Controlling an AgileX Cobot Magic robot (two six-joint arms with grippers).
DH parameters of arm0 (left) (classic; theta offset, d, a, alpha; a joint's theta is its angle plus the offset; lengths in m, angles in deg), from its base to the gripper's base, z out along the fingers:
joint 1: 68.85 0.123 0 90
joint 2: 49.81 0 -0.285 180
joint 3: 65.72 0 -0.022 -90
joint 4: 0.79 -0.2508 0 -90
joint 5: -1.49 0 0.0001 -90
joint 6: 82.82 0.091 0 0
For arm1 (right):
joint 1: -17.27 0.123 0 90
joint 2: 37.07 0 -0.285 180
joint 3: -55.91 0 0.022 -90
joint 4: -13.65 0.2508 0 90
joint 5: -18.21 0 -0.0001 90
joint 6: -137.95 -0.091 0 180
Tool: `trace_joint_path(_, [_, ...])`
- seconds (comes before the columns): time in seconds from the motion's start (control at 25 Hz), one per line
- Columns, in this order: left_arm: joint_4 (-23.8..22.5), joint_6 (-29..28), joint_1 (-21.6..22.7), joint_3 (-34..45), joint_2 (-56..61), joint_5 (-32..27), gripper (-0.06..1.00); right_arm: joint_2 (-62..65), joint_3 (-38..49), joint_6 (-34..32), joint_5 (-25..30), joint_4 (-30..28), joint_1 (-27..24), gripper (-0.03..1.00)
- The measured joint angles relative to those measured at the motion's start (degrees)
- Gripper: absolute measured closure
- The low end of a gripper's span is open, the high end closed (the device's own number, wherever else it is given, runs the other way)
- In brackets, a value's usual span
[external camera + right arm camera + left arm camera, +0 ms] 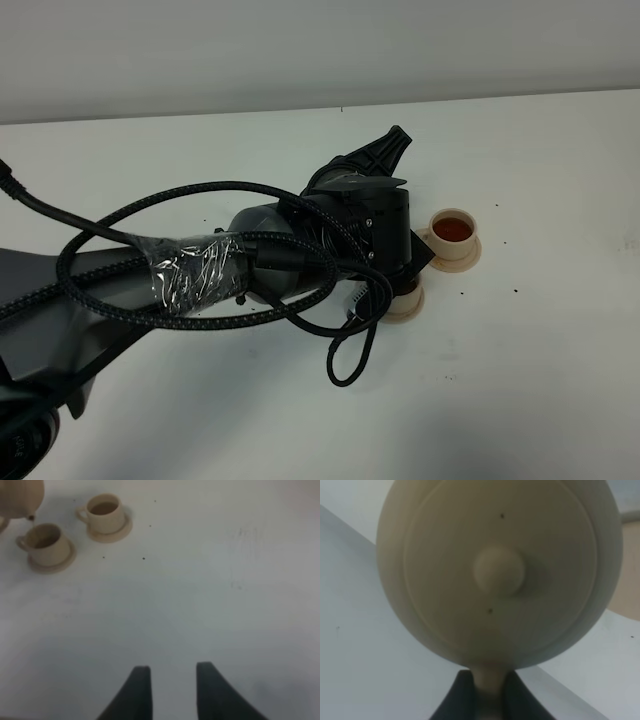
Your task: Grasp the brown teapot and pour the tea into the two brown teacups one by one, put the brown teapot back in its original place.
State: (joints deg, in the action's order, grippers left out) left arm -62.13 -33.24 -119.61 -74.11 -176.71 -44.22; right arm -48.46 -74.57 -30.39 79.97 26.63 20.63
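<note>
one teacup held tea; left end effector pinched the brown teapot over the second teacup; right end effector spread; return remained.

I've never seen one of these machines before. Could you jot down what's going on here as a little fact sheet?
Left tool: shut on the teapot's handle
Teapot: held up, spout close over one cup
Cup under spout: on its saucer, some tea inside
Other cup: on its own saucer, holding reddish-brown tea
Right tool: open, holding nothing, over the white table
</note>
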Motion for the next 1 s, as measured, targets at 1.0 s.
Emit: trace_joint_path(1.0, [0.33, -0.06, -0.16, 0.00, 0.00, -0.27, 0.82, 0.00, 0.00, 0.05, 0.00, 0.00, 0.00, 0.73])
